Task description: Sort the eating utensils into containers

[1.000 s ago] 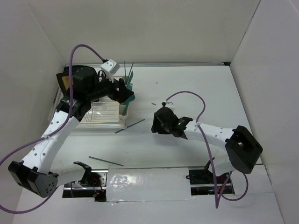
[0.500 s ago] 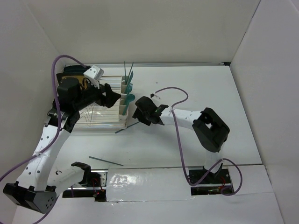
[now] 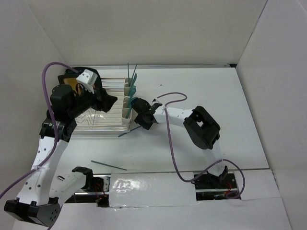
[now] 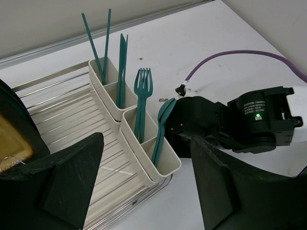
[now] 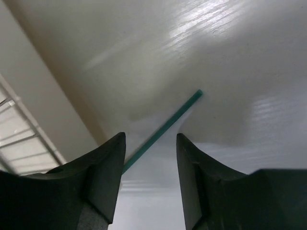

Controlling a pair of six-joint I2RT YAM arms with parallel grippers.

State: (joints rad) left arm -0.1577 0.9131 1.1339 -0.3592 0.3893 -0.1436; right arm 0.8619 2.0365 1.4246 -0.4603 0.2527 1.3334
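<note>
The containers [image 3: 128,99] [image 4: 163,160] are joined cream cups on the dish rack's right end. A teal spoon [image 4: 160,128], fork [image 4: 142,86], knife [image 4: 122,60] and two thin sticks [image 4: 96,43] stand in them. One slim teal utensil [image 3: 129,131] [image 5: 165,125] lies on the table beside the rack. My right gripper [image 3: 142,119] [image 5: 149,139] hangs low over it, open, and the utensil runs under the gap between its fingers. Another slim utensil [image 3: 109,165] lies near the front. My left gripper [image 3: 108,102] [image 4: 153,191] hovers open over the rack, holding nothing.
The wire dish rack [image 3: 98,120] [image 4: 62,120] sits at the left, with a tan-and-black board [image 3: 72,82] at its far corner. White walls close in the table at the back and on both sides. The right arm's purple cable [image 3: 170,98] loops over the table's middle.
The right arm has swung left from the table's middle to the cups and now hangs over the thin utensil. The left gripper has drawn back left from the cups over the rack.
</note>
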